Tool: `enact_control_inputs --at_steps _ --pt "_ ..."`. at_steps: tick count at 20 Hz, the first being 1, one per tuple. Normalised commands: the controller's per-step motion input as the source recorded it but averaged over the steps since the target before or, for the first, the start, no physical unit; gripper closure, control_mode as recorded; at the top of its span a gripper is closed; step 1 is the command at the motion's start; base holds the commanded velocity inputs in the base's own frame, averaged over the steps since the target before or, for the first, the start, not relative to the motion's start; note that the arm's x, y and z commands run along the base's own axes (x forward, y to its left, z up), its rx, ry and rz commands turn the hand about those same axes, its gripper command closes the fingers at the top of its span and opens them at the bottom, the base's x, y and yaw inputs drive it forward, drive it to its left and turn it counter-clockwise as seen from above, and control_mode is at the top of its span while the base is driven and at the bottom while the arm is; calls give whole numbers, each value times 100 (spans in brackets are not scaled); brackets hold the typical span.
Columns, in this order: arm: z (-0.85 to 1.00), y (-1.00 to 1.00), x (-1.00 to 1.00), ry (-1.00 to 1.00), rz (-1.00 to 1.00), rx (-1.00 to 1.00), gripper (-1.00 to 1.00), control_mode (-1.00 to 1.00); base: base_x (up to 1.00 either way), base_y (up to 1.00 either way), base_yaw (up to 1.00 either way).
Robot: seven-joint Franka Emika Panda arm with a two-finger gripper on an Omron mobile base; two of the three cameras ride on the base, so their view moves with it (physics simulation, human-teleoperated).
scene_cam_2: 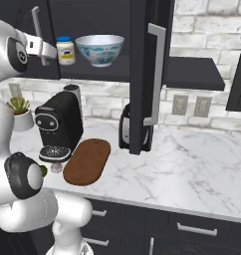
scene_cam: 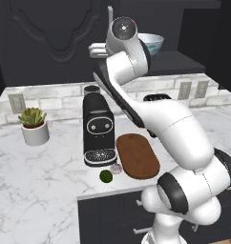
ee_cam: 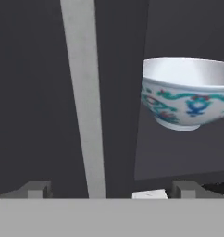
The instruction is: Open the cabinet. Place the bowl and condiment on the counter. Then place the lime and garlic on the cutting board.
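Tool [ee_cam: 109,192] raised to the cabinet [scene_cam_2: 147,74], fingers spread either side of the left door's silver handle [ee_cam: 84,92], I judge to swing it wide. The right door already stands open. Bowl [scene_cam_2: 99,49] and condiment [scene_cam_2: 66,50] sit on the shelf inside. The left base view adds the lime [scene_cam: 106,176] and garlic [scene_cam: 116,168] on the tabletop [scene_cam: 36,181], beside the empty cutting board [scene_cam: 137,156].

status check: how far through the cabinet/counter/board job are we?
Done: the right cabinet door stands swung open.

In hand: the pincer is at the left door's handle, jaws either side of the bar, so it is not shut on it.

Left: bowl and condiment sit on the shelf; lime and garlic lie beside the cutting board.
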Motion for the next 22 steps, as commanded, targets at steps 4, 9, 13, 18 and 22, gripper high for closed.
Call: enact_control_inputs --at_steps 4,9,13,18,22 --pt "-16 0 67 0 9 3 -100 -100 0 0 0" --pt "-17 0 55 0 10 2 -100 -100 0 0 0" --pt "-20 1 36 0 10 0 100 -100 0 0 0" --pt "-27 23 -4 0 7 0 100 -100 0 0 0" --pt "-24 69 -69 0 7 0 100 -100 0 0 0"
